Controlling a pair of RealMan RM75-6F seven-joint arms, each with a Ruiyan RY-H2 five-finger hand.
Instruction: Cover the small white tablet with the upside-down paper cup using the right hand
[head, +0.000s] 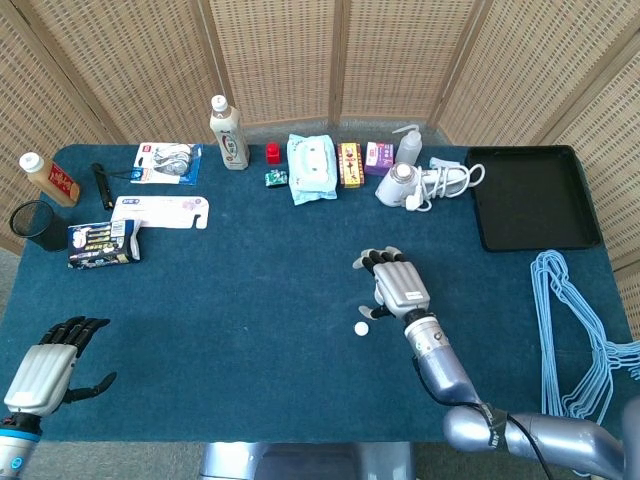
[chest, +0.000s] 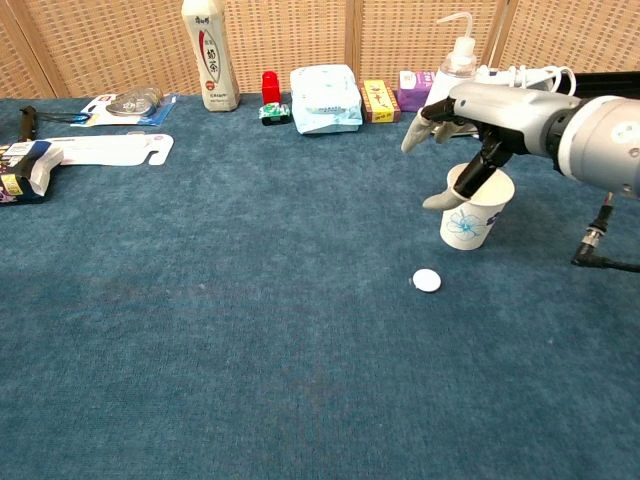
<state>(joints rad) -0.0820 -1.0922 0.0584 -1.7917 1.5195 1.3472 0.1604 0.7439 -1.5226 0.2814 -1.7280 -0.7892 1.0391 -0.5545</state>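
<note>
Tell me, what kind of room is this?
Probably a robot test setup, not a home: a blue carpet-covered table strewn with unrelated household goods, woven wicker screens behind, and a metal robot right hand above a white paper cup.

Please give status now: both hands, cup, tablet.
Right hand over the paper cup, fingers spread, no grip. Left hand open, table edge. Cup upright, tablet uncovered. Nothing between them.
</note>
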